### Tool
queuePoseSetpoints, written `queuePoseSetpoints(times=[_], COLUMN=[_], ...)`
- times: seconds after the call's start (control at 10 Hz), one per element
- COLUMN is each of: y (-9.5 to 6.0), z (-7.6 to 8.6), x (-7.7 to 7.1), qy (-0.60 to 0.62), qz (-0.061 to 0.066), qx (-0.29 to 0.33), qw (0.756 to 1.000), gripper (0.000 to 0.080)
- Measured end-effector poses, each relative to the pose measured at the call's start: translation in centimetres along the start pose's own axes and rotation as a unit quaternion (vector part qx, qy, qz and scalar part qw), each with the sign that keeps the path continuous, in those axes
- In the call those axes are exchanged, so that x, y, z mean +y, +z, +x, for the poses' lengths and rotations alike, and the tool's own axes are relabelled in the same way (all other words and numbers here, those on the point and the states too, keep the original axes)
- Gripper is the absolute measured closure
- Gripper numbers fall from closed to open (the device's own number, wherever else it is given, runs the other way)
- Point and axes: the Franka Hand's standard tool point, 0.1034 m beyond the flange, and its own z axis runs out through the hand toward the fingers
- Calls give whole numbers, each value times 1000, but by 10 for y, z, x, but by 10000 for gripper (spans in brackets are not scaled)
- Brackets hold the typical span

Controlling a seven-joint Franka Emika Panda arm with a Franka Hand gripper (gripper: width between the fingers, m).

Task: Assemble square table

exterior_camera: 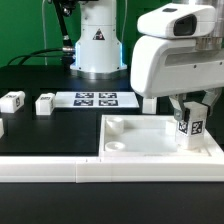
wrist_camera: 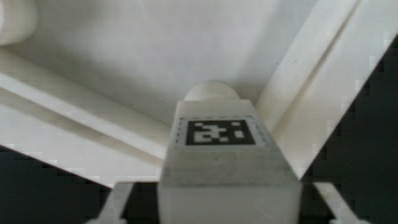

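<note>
Where the bench (exterior_camera: 50, 135) comes nearest the exterior camera, a long white rail (exterior_camera: 50, 172) runs along its front edge. Just behind the rail, touching or nearly so, lies the square slab (exterior_camera: 140, 147), flat on the black surface toward the exterior view's right. Its raised rim faces up, and two round sockets show at its left corners.

Over the slab's right part hangs the tool (exterior_camera: 191, 115). It is pinching one leg (exterior_camera: 190, 127), which stands upright with its black-and-white tag facing the camera. Whether the lower end rests on the slab I cannot tell.

Wrist view: the same leg (wrist_camera: 217, 165) fills the middle. Its tag faces the lens and its rounded tip points at the slab (wrist_camera: 143, 60), close to where two rim walls meet. The fingers (wrist_camera: 128, 203) sit on both sides of the leg, with a dark gap visible at each, and the tool (wrist_camera: 217, 205) is centred on it.

Farther back, toward the exterior view's left, two loose legs (exterior_camera: 45, 102) (exterior_camera: 12, 100) lie on the bench, near each other and well apart from the slab. A third white piece (exterior_camera: 2, 128) is cut by the frame edge.

The marker board (exterior_camera: 95, 99) lies flat beside the loose legs. Behind it stands the arm base (exterior_camera: 97, 45), which carries a triangular warning sticker.
</note>
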Motion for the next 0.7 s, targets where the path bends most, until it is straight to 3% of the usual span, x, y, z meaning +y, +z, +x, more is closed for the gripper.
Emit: queuePoseSetpoints(times=[0.3,0.7], y=[1,2], z=[0,-1], x=[-2,-3], qy=[175,428], qz=[14,14], qx=[1,2], qw=[984,903], gripper=[510,509])
